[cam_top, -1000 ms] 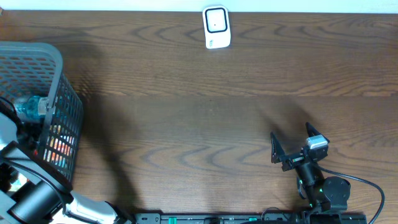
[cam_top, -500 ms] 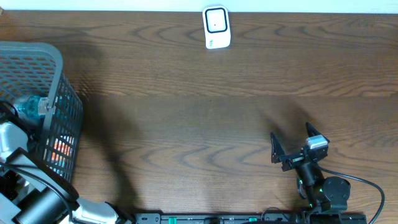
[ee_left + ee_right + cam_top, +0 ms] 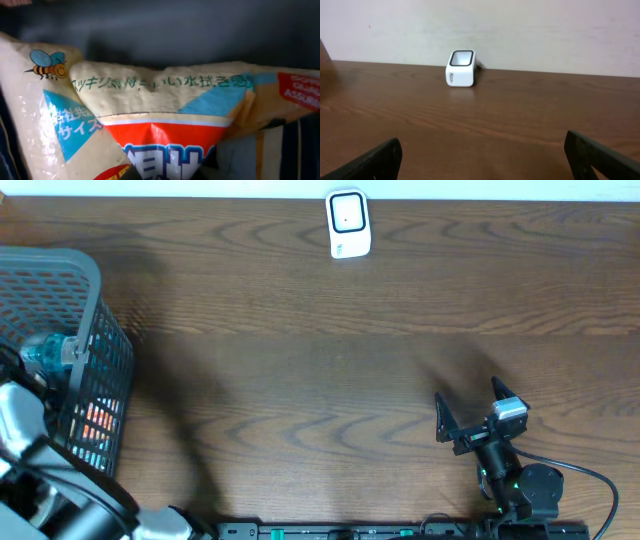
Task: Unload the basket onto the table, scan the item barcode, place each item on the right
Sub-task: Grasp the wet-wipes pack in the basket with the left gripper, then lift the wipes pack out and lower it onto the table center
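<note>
Packet, beige film with a bee logo and red-and-blue print, filled the left wrist view. It lay down inside the grey mesh basket at the left edge of the bench. Left arm reached into the basket. Left fingers were hidden in both views but closed right down. The film puckered in a V toward bottom centre, so they were judged pinched on a fold of the packet. Right fingers were spread wide, holding nothing, raised at the bench's front right. Scanner sat at the far edge, well apart from the basket.

Risks, as judged:
- Grip looked to be on a thin fold of slick film only, so the packet could slide out on the lift, or tear.
- Basket wall was tall and close and the packet wide and floppy, so a corner could catch the mesh or rim and tip the basket.
- Teal item lay beside the arm and could get dragged or knocked.
- No barcode showed on the visible face, so it could end up turned away from the scanner window.
- Crumpled film over the code could also block a read.
- Long carry across the bench gave a loose grip time to fail.
</note>
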